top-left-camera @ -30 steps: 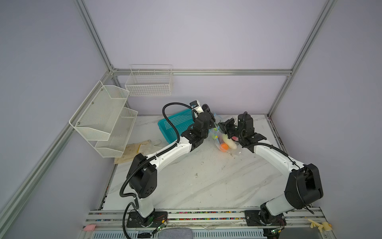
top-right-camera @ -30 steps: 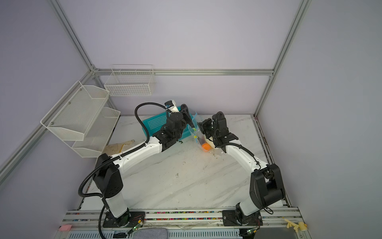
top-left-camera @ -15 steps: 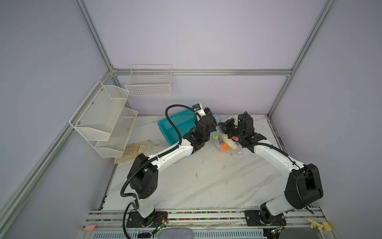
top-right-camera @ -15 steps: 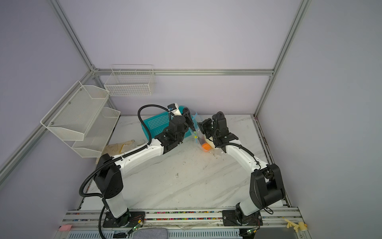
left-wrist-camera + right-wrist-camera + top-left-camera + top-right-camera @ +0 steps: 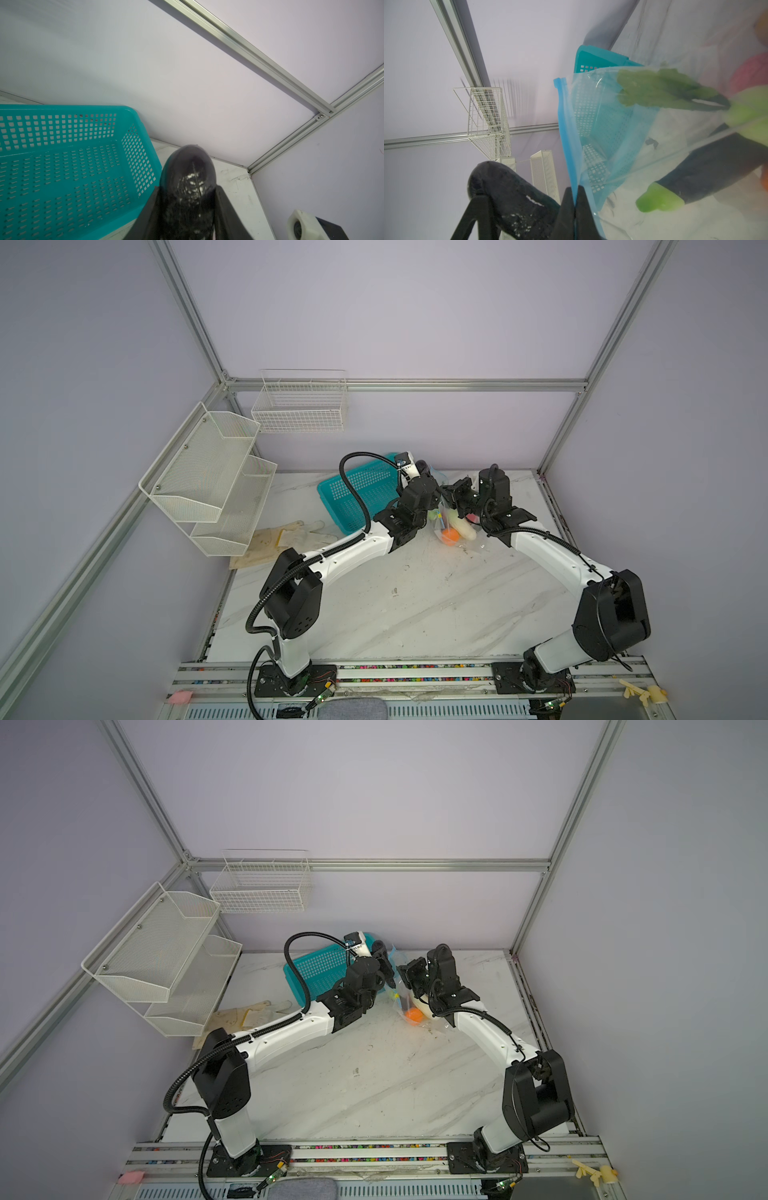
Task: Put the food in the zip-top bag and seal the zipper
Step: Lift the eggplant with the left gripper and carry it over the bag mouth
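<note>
A teal basket (image 5: pixel 374 485) and pale gloves (image 5: pixel 299 533) lie on the marble table (image 5: pixel 415 605)

Both top views looked steeply down from high above the near edge of the table (image 5: pixel 415 614), far off, sharing almost the whole scene. The left wrist camera sat close behind the left pincer (image 5: pixel 187 195), facing past the eggplant (image 5: pixel 190 166) in it to the teal basket (image 5: pixel 72 166) just beside. The right wrist camera, close behind the right pincer (image 5: pixel 574 199), looked along the pinched zipper (image 5: pixel 566 135) toward that same basket and eggplant

basket (image 5: pixel 361 493) — back of tabletop (image 5: pixel 415 605) | bag (image 5: pixel 465 544) just right of basket — food (image 5: pixel 450 536) inside | gloves (image 5: pixel 291 531) left of basket
</note>
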You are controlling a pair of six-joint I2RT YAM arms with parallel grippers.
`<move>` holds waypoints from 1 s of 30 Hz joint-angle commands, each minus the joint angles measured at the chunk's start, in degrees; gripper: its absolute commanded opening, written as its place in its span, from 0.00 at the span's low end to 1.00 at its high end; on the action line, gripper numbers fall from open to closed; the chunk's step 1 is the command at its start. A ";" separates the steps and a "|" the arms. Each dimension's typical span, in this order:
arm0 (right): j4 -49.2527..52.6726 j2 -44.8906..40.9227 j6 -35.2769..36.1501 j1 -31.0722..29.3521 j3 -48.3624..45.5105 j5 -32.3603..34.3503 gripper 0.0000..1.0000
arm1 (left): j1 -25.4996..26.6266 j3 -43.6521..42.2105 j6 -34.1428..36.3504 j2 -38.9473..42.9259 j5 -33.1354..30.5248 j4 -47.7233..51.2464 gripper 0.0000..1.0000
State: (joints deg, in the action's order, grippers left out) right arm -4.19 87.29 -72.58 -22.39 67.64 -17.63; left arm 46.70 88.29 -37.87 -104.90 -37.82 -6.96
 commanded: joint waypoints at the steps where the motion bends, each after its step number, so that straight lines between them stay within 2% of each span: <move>1: -2.15 -1.68 -0.76 0.18 1.39 -0.04 0.00 | 0.75 -0.58 1.92 -0.55 -1.81 -2.38 0.26; 9: -2.23 -1.75 -0.81 0.16 1.53 -0.04 0.00 | 1.32 -0.58 3.14 -0.89 -3.48 -3.14 0.27; 17: -2.32 -1.98 -0.80 0.17 1.33 -0.02 0.00 | 1.73 -0.67 4.44 -1.18 -3.57 -4.35 0.39; 30: -2.46 -1.99 -0.78 0.16 1.39 -0.13 0.00 | 2.04 -0.10 5.60 -2.16 -3.01 -5.43 0.45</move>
State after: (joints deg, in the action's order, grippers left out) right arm -4.49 87.20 -72.58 -22.39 67.64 -17.63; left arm 48.31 88.29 -33.36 -106.76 -39.90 -9.85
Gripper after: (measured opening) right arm 0.044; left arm 0.447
